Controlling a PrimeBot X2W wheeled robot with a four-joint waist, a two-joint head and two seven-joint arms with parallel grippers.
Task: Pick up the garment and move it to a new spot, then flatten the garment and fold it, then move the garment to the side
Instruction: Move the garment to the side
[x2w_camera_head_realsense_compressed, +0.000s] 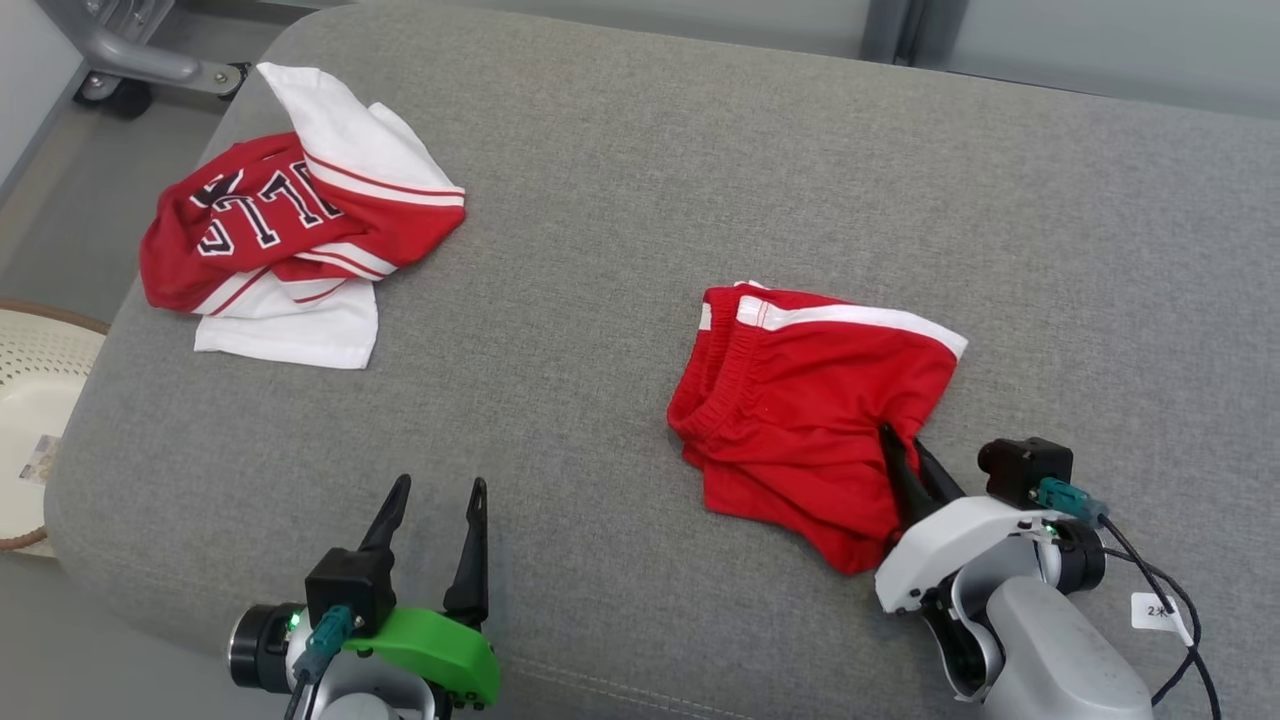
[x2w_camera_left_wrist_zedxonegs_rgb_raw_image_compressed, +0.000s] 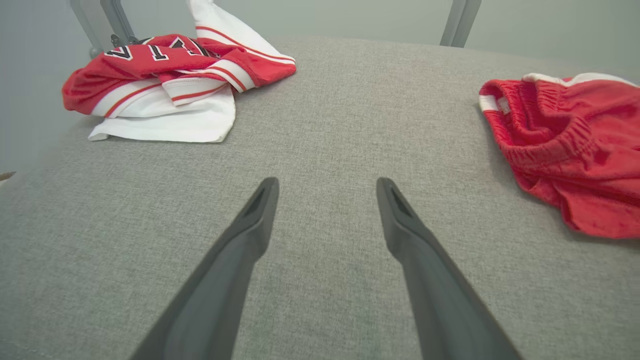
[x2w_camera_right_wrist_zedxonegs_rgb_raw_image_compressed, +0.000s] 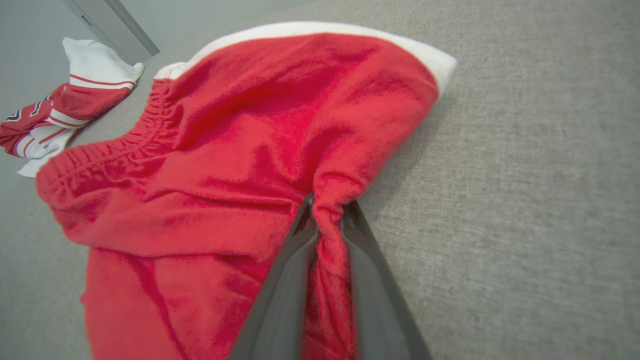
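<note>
From the head view, your red shorts (x2w_camera_head_realsense_compressed: 800, 400) lie right of centre on the grey cushion (x2w_camera_head_realsense_compressed: 600, 200), with broad bare fabric between them and the red-and-white jersey (x2w_camera_head_realsense_compressed: 290, 230) at the far left corner. In the left wrist view, your left gripper (x2w_camera_left_wrist_zedxonegs_rgb_raw_image_compressed: 327, 182) points across bare cushion, fingers spread. In the right wrist view, your right gripper (x2w_camera_right_wrist_zedxonegs_rgb_raw_image_compressed: 330, 200) pinches a bunched fold at the shorts' near edge.

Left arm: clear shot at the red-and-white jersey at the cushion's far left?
Probably yes. The left gripper is open and holds nothing, and bare grey cushion lies between it and the jersey. The red shorts, pinched by the right gripper, sit off to the right, out of that path.
</note>
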